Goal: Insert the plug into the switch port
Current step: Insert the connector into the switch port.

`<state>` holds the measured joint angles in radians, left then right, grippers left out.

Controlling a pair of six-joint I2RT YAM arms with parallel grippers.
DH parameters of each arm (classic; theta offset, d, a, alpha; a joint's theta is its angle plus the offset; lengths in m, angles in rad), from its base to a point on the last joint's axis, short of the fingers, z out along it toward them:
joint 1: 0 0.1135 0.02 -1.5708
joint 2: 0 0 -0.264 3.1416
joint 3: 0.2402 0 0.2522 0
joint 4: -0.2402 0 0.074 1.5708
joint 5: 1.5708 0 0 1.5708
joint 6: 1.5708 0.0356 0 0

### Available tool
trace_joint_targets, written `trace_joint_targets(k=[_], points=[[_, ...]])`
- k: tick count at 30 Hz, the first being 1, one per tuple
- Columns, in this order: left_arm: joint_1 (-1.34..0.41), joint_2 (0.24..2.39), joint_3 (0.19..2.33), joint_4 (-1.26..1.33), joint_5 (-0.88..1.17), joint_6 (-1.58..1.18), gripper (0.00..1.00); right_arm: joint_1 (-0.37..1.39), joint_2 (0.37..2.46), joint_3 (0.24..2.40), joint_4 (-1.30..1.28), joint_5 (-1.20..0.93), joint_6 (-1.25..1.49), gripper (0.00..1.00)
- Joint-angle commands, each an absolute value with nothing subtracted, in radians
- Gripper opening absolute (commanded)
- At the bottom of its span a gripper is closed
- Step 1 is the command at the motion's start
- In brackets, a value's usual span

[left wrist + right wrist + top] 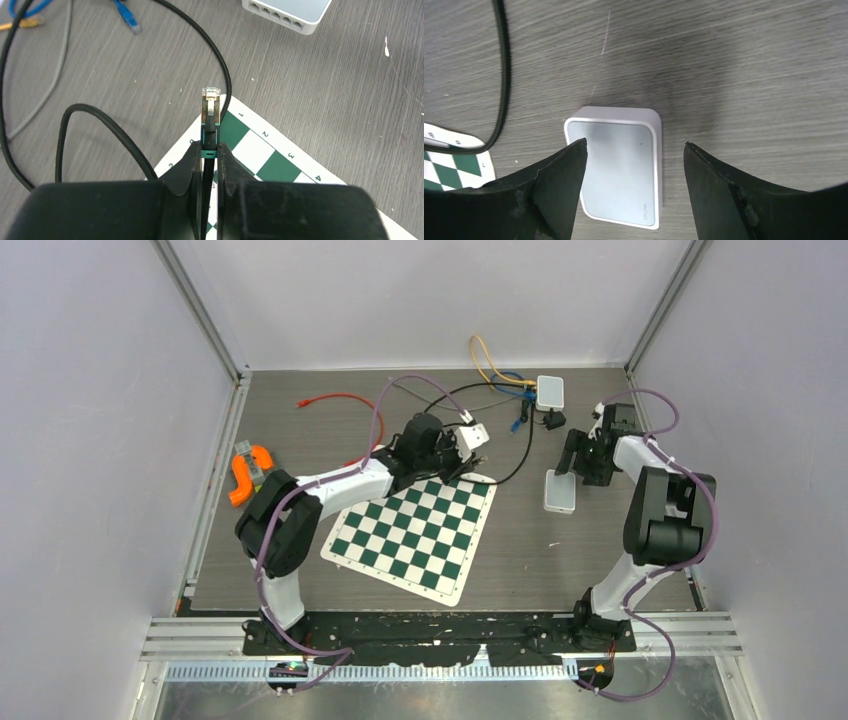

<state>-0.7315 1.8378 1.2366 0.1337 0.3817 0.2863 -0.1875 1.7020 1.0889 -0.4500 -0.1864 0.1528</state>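
The left claw is pinched tight on the plug. It grips the dark boot, and the clear tip sticks out forward past the fingers. The plug hangs just over the far right corner of the chessboard mat. Its black cable runs from the boot and curves away over the table beyond that corner. It also loops back down on the side away from the mat.

The switch, a flat white box, lies on the table to the right of the mat, apart from its right edge. The right claw hangs above the switch with its jaws spread wide and nothing between them. In the right wrist view one finger overlaps the switch's mat-side edge, and the other stands clear off its far side. I cannot tell whether either finger touches the casing.

In the left wrist view a port row on a white housing shows past the mat's corner, well ahead of the plug tip. The plug is in no port.

A second white box sits farther back from the mat, with yellow and blue leads at it. A loose blue plug lies on the table beyond the mat's far corner.

A red cable lies behind the mat to its left, and an orange tool lies well off its left side.
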Motion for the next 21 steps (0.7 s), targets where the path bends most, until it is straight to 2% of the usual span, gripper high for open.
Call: trace_joint_targets(k=[1, 5, 8, 14, 21], points=[[-0.733, 1.827, 1.266, 0.088, 0.362, 0.247, 0.00, -0.216, 1.774, 1.184, -0.487, -0.251, 0.052, 0.75], [-0.734, 1.851, 1.345, -0.026, 0.290, 0.096, 0.00, -0.223, 1.849, 1.237, -0.534, -0.371, -0.006, 0.70], [-0.742, 1.873, 1.394, -0.116, 0.344, -0.055, 0.00, -0.221, 1.890, 1.275, -0.579, -0.436, -0.081, 0.68], [-0.812, 1.870, 1.346, -0.143, 0.292, -0.046, 0.00, -0.178, 1.933, 1.303, -0.629, -0.450, -0.193, 0.61], [-0.859, 1.896, 1.323, -0.132, 0.239, -0.043, 0.00, -0.045, 1.895, 1.283, -0.657, -0.470, -0.299, 0.56]])
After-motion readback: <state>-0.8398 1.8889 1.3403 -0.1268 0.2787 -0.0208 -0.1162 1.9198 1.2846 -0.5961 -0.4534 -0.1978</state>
